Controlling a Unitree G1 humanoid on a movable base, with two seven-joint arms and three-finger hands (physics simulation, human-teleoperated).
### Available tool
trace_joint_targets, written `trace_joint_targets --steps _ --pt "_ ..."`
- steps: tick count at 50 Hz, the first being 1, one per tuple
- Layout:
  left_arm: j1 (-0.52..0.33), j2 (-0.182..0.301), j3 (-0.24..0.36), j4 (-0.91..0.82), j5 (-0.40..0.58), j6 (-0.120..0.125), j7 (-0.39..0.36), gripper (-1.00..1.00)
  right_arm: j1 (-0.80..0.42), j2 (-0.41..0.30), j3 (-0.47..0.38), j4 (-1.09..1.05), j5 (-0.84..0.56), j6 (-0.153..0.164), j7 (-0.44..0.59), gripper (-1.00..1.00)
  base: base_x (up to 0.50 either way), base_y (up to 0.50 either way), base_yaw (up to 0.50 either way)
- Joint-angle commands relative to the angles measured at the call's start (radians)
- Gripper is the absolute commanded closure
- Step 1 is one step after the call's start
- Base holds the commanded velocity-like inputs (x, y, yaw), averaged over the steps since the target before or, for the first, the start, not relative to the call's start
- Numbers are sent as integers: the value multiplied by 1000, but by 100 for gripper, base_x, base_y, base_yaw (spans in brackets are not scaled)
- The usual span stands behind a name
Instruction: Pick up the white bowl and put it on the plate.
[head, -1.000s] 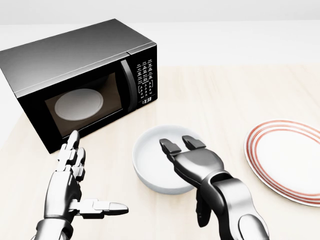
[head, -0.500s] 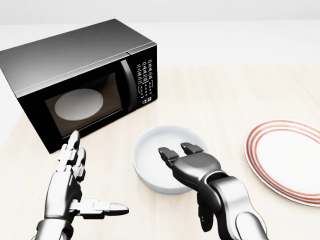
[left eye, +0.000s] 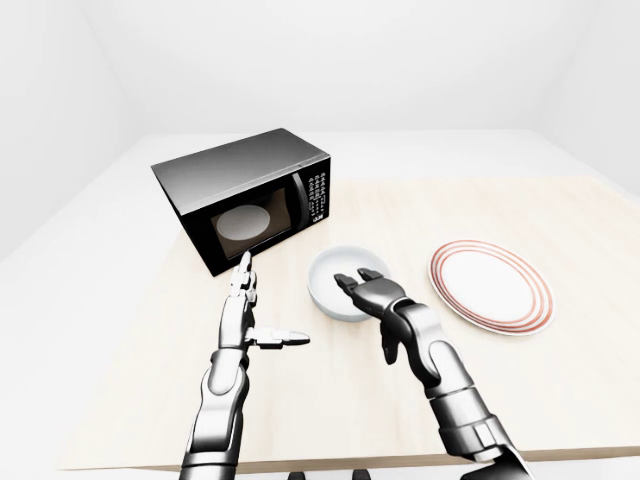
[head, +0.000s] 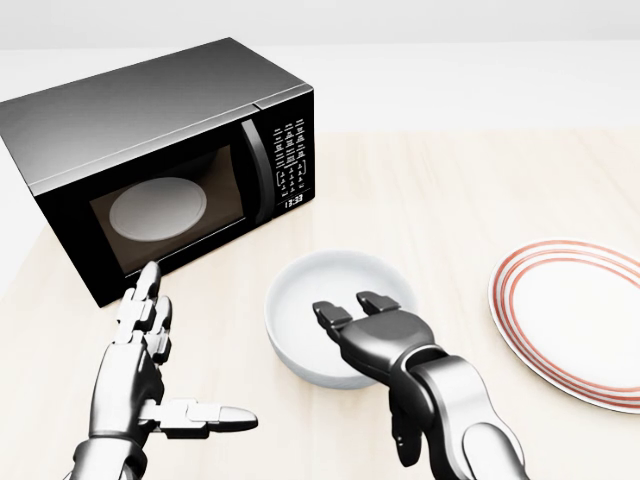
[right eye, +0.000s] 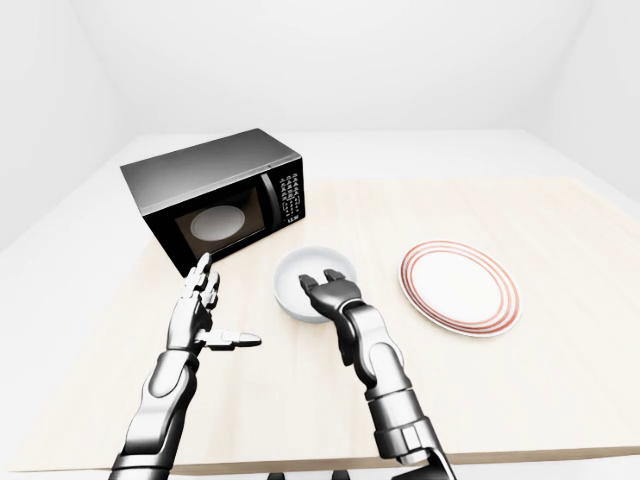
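Observation:
The white bowl (head: 325, 295) sits on the wooden table in the lower middle of the head view. My right hand (head: 352, 318) hovers over the bowl's near rim, with its fingers (head: 328, 313) spread open above the inside and closed on nothing. The plate (head: 575, 315), white with red rings, lies flat at the right edge, apart from the bowl. My left hand (head: 150, 375) is open at the lower left, thumb pointing right, well away from the bowl.
A black microwave (head: 150, 155) with its door shut stands at the upper left, close to the bowl's left side. The wooden table (left eye: 520, 395) ends near the bottom of the left-eye view.
My right hand has pulled back toward the bottom of the head view and dropped a little lower over the bowl's near rim. The bowl, plate and left hand have not moved.

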Motion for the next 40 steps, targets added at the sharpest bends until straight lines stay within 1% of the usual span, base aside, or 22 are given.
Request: trace_joint_targets --steps 1,7,12,15,33,34,35,37,38,39,40 --pt "-3 0 0 5 0 -2 0 -100 -9 0 0 31 3 0 -17 -100 0 0 0" --pt "-2 0 0 2 -1 0 0 -100 -6 -1 2 45 2 0 -28 -100 0 0 0" --pt "-3 0 1 8 0 -5 0 -100 -5 -2 3 51 2 0 -33 -100 0 0 0" --pt "-1 0 0 6 0 -4 0 -100 -9 -3 3 68 3 0 -45 -100 0 0 0" --pt "-2 1 1 5 0 -3 -2 -100 -5 -6 2 68 6 0 -41 -100 0 0 0" --pt "-2 1 1 5 0 -3 -1 -100 -3 -6 2 69 7 0 -41 -95 0 0 0" --pt "-2 1 2 5 -1 -3 -1 -100 -3 -6 2 70 7 0 -41 -78 0 0 0" --pt "-2 1 1 9 0 -7 -1 -100 -3 -7 2 69 7 0 -38 -16 0 0 0" --pt "-2 0 1 9 1 -6 -1 -100 -4 -7 1 68 9 0 -38 29 0 0 0" --pt "-2 0 0 7 1 -5 -1 -100 -4 -7 1 67 9 0 -37 46 0 0 0" --pt "-1 0 0 4 0 -3 -1 -100 -3 -8 1 66 11 0 -36 85 0 0 0"
